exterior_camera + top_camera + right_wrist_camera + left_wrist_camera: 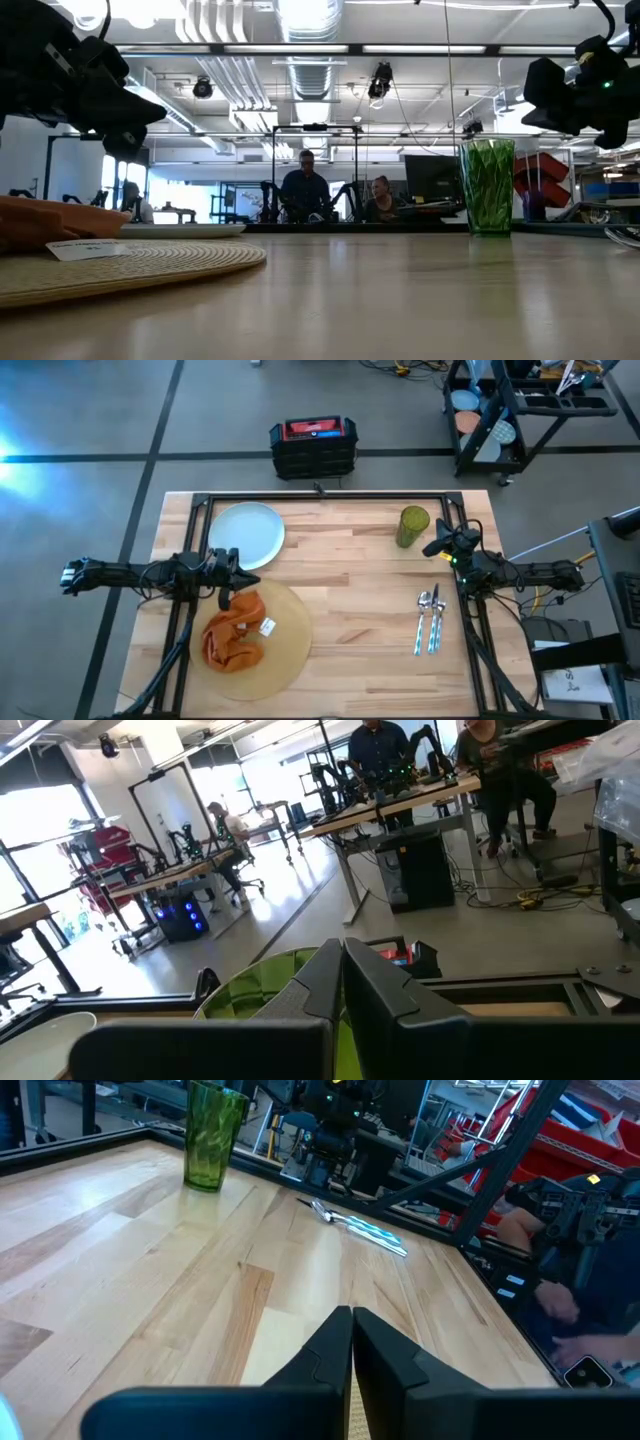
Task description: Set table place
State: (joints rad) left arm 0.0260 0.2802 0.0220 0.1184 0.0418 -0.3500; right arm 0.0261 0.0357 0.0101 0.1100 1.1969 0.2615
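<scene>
grey concrete floor [90,420] crossed by dark seams. black crate [313,446] with a red top set on the floor beyond the table. black wheeled cart [530,410] at the far right. exposed ceiling ducts [310,25] and strip lights; two seated people [340,195] seen at distant workbenches.

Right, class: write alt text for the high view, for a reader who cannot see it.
Overhead view of a wooden table with two robot arms: the left gripper sits shut between a plate and an orange napkin lying on a round placemat. The right gripper is shut beside a green cup, with cutlery nearby.
</scene>
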